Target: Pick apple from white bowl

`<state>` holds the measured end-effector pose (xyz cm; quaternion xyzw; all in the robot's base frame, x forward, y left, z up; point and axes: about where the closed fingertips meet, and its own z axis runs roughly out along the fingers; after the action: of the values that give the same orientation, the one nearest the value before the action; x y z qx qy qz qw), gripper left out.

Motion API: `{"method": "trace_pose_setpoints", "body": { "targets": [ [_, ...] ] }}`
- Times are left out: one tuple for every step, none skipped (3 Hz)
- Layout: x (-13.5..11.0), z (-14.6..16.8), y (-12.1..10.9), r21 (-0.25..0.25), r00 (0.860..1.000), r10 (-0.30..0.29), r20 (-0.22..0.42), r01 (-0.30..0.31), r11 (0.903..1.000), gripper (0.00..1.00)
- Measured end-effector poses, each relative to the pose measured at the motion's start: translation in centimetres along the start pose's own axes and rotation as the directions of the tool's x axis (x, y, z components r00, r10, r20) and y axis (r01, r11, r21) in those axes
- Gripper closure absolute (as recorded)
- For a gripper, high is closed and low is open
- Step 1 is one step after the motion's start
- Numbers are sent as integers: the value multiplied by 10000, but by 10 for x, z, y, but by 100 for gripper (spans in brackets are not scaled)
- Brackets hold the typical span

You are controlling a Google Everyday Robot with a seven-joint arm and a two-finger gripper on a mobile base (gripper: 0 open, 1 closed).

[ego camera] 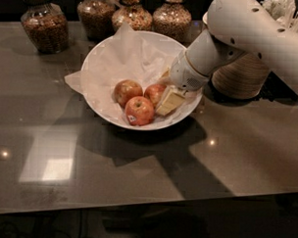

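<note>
— Contents of the wide white bowl [99, 60]?
— Crumpled paper [126, 56] and glossy round apples [139, 111] are held; the apple [154, 93] is bordered there by the gripper [166, 102], whose grip cannot be told.

A dark, glossy countertop [245, 158] is stretching all around the gripper [165, 94], which is hanging low over its middle. Glass jars [44, 22] of brownish fill are standing behind the jaws along the far edge. A pale rectangular reflection [44, 169] is glowing forward and left of the jaws, and beyond the near edge the floor [135, 228] is lying in darkness.
</note>
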<state>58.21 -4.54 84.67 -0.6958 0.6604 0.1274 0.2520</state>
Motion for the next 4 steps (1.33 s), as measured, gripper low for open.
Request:
{"method": "trace_pose_setpoints", "body": {
  "targets": [
    [0,0,0,-1,10000,0,0,0,10000,97],
    [0,0,0,-1,10000,-1,2,1,10000,100],
    [-5,-3,0,-70,9997,-78,233,80,9999,100],
    [-16,-23,0,-53,9918,-195,1262,203,9998,100]
  ]
}}
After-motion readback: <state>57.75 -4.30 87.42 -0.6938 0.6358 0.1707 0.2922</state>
